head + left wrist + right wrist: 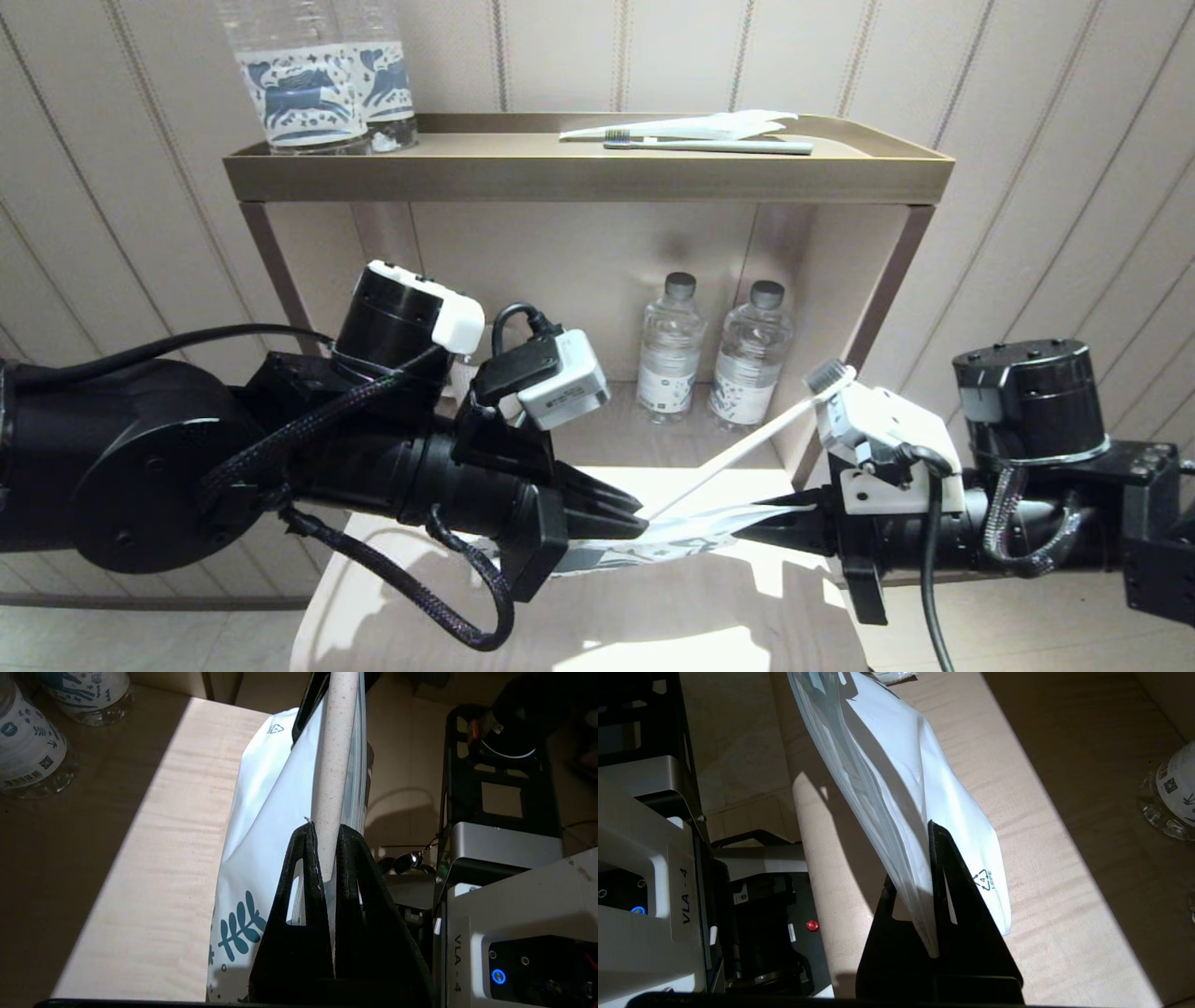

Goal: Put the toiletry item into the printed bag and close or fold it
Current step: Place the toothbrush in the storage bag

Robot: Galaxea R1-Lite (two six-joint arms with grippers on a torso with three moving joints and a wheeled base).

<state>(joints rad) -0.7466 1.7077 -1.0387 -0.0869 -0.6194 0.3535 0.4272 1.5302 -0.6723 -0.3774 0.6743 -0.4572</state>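
Above the pale wooden table (653, 616), held up between the two arms, the printed bag (677, 534) hangs stretched edge-on. The right gripper (780, 525) comes in from three o'clock with its claw pressed together on one end of the pouch. The left gripper (635, 518) comes in from nine o'clock and pinches the tail of the white toothbrush (747, 444). The left wrist view shows the handle squeezed between the black fingers (303, 882), with the bag's film lying against it. Whether that claw also nips the film I cannot tell. The brush slants up toward two o'clock, its grey bristle head near the right wrist's camera, so most of it looks to be outside the pouch.

To do this step well, I judge the right claw should keep the mouth taut and steady while the left steers the brush down along the bag's length. Pushing crosswise against the film would likely buckle the thin plastic or wedge the handle in the zip track. The slider should wait until the bristle end is fully inside.

On the shelf at twelve o'clock lies another toothbrush (709, 145) with its wrapper; it should be left alone.
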